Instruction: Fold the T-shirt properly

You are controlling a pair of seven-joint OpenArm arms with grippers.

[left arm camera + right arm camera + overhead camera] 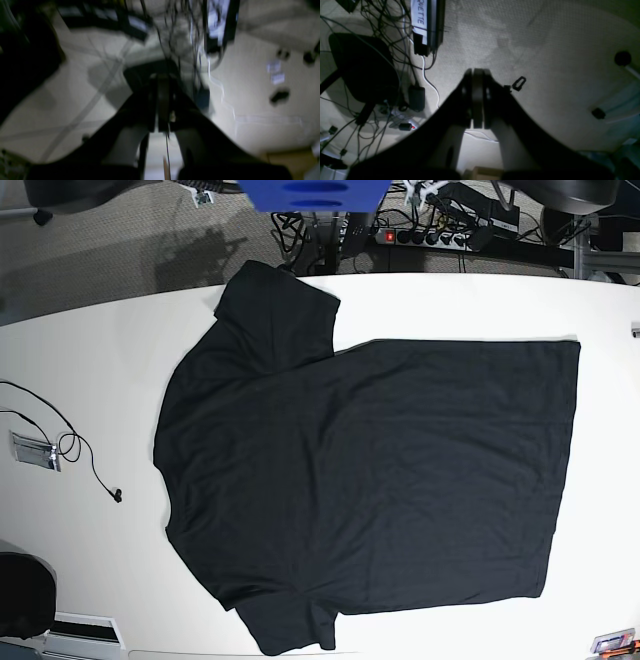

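One black T-shirt flat on white table, thin cable beside, carpet seemingly below, both pincers pressed together

Each gripper, left gripper and right gripper, shows dark black fingers flaring into pale grey curved bases behind the tips.

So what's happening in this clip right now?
Nothing is being handled yet. The black T-shirt lies spread flat and unfolded on the white table, both sleeves out to the side. Both arms show only partly in the base view, at the top edge; the wrist cameras look down at the floor and cables. The left gripper and right gripper are both shut and empty, away from the shirt.
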